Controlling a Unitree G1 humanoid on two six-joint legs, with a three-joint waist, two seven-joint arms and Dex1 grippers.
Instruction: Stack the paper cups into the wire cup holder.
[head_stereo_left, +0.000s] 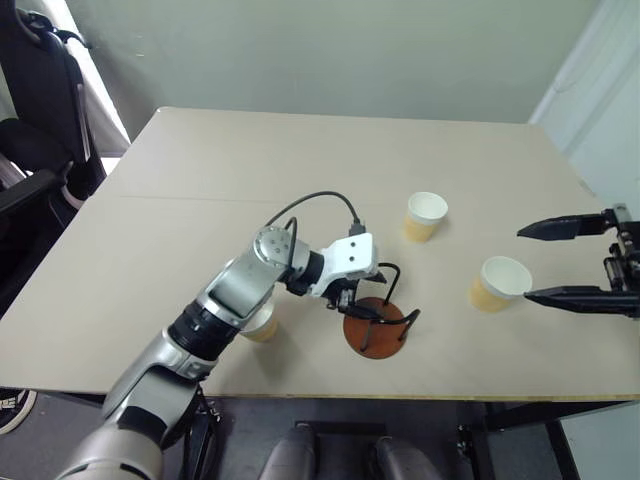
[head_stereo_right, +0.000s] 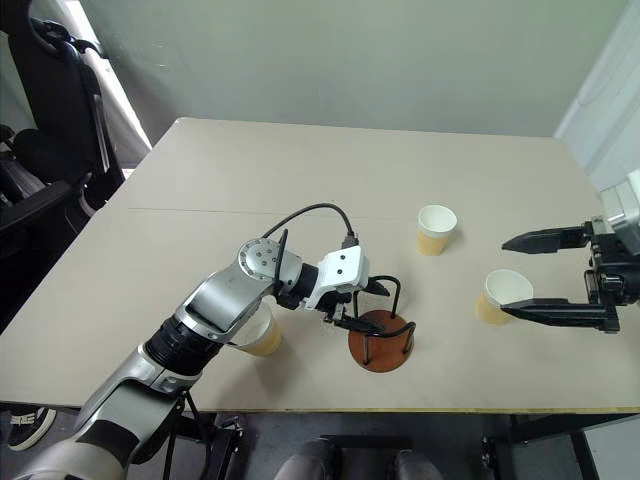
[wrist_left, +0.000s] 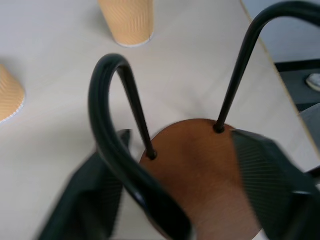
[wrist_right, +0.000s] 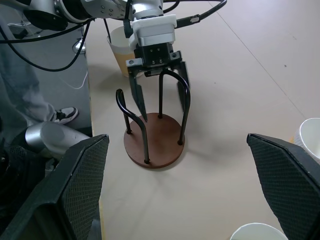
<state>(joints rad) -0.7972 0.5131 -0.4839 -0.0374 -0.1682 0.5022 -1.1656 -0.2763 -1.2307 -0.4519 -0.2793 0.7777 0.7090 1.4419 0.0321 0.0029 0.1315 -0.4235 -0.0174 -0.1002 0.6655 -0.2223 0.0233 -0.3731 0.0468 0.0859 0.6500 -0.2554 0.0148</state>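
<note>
- The wire cup holder (head_stereo_left: 375, 327) stands empty near the table's (head_stereo_left: 300, 170) front edge, about midway along it; its two black hoops rise from the brown base.
- The left gripper (wrist_right: 159, 95) has its fingers parted, one on each side of the back hoop. They look clear of the wire, though the left wrist view is too blurred to be sure.
- The right gripper (head_stereo_right: 545, 277) hangs spread wide and empty at the table's right edge, its fingers above and to the right of one paper cup (head_stereo_right: 499, 295) without touching it.
- A second paper cup (head_stereo_left: 425, 215) stands further back toward the table's middle. A third paper cup (head_stereo_right: 258, 333) sits by the front edge, partly behind the left forearm.
- Risk: if the left gripper pulls away at an angle, a finger could snag the hoop and drag or tip the holder toward the front edge.
- Risk: the left forearm lies close to the third cup, so a sweep of the arm could knock it off the table.
- The right wrist view shows the fingers straddling the hoop, which the head views leave cluttered. The head views show all three cups together.
</note>
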